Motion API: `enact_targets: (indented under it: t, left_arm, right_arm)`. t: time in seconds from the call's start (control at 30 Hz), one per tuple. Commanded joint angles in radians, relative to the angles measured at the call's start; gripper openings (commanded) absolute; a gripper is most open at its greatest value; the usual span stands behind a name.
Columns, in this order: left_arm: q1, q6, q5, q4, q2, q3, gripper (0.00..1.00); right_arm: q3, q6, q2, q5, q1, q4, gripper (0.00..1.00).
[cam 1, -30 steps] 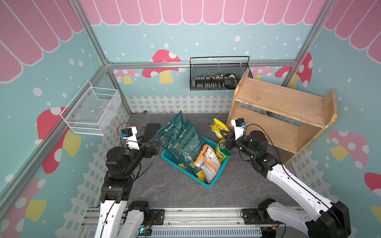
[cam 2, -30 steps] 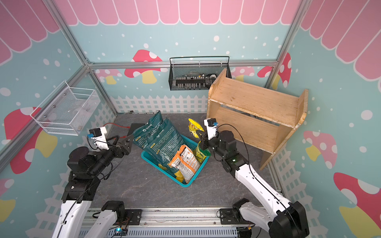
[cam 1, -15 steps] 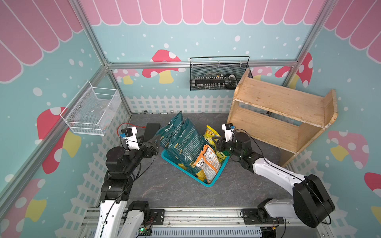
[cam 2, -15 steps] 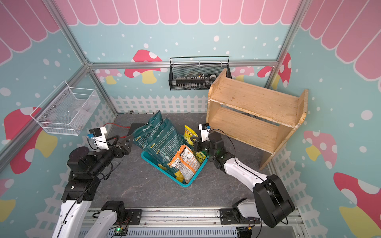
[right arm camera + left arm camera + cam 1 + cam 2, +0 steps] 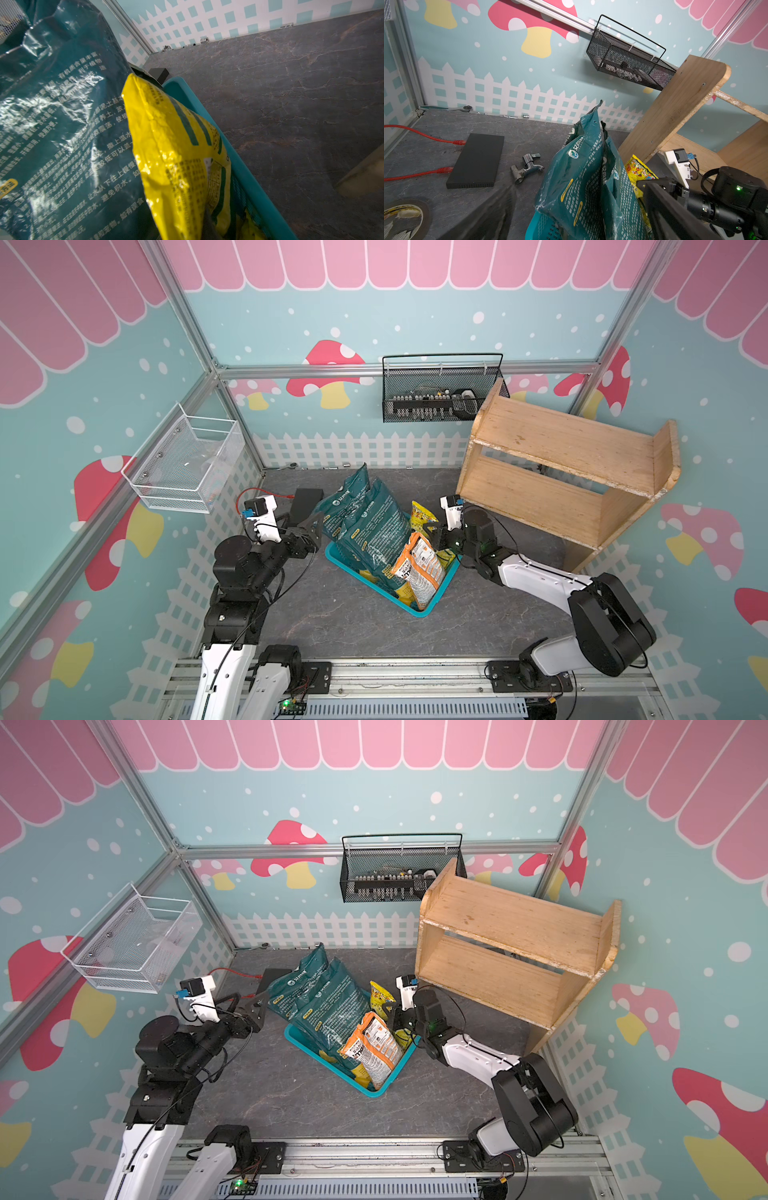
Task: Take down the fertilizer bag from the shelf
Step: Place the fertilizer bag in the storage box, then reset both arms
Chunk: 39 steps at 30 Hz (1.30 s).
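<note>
The wooden shelf (image 5: 557,472) stands at the back right, and both its tiers show bare wood. The yellow fertilizer bag (image 5: 422,515) stands upright at the far edge of the teal basket (image 5: 419,608), against dark green bags (image 5: 365,522). My right gripper (image 5: 440,537) is shut on the yellow bag's lower part, low beside the basket. In the right wrist view the yellow bag (image 5: 172,155) fills the middle, just inside the basket rim (image 5: 207,108). My left gripper (image 5: 311,526) is open, close to the green bags on the basket's other side.
An orange bag (image 5: 419,572) leans in the basket's front. A black box (image 5: 305,502) with red cables, a metal tap (image 5: 527,168) and a tape roll (image 5: 402,216) lie near my left arm. A black wire basket (image 5: 440,393) and a white one (image 5: 187,464) hang on the walls.
My right arm has swung from beside the shelf left and down, carrying the yellow bag to the basket's far edge. The left arm has not moved.
</note>
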Motion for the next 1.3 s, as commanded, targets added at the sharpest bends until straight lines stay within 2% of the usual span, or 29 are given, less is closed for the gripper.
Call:
enact_targets:
  t: [0.0,0.23,0.5,0.67,0.83,1.0,1.1,1.17,1.2,1.23,1.27]
  left_arm:
    - [0.005,0.001,0.007,0.015,-0.009,-0.011,0.99]
    - [0.004,0.001,0.007,0.014,-0.010,-0.011,0.99]
    - [0.005,0.002,0.008,0.014,-0.009,-0.011,0.99]
    - [0.005,0.004,0.007,0.014,-0.011,-0.012,0.99]
    - [0.004,0.004,0.005,0.014,-0.013,-0.013,0.99]
    - [0.005,0.005,-0.001,0.024,-0.021,-0.017,0.99]
    - [0.008,-0.002,-0.020,0.033,-0.030,-0.025,0.99]
    - [0.007,-0.016,-0.036,0.052,-0.038,-0.041,0.99]
    - [0.008,-0.030,-0.045,0.066,-0.041,-0.050,0.99]
    - [0.011,-0.048,-0.041,0.093,-0.046,-0.070,0.99]
    - [0.012,-0.075,-0.030,0.129,-0.051,-0.093,0.99]
  right_arm:
    - [0.039,-0.035,0.034,0.037,0.019,-0.040,0.00]
    - [0.063,-0.060,0.077,0.075,0.035,-0.088,0.07]
    - [0.088,-0.106,-0.047,0.096,0.038,-0.129,0.37]
    - [0.195,-0.145,-0.121,0.108,0.037,-0.254,0.45]
    - [0.245,-0.171,-0.241,0.168,0.036,-0.345,0.57]
    - [0.122,-0.235,-0.411,0.315,0.036,-0.334,0.72]
    - [-0.017,-0.267,-0.513,0.517,0.037,-0.276,0.76]
    - [-0.150,-0.338,-0.577,0.621,0.037,-0.181,0.79]
    - [-0.206,-0.380,-0.596,0.647,0.037,-0.129,0.85]
    - [-0.263,-0.423,-0.610,0.675,0.035,-0.083,0.97]
    - [-0.308,-0.450,-0.614,0.711,0.035,-0.048,0.99]
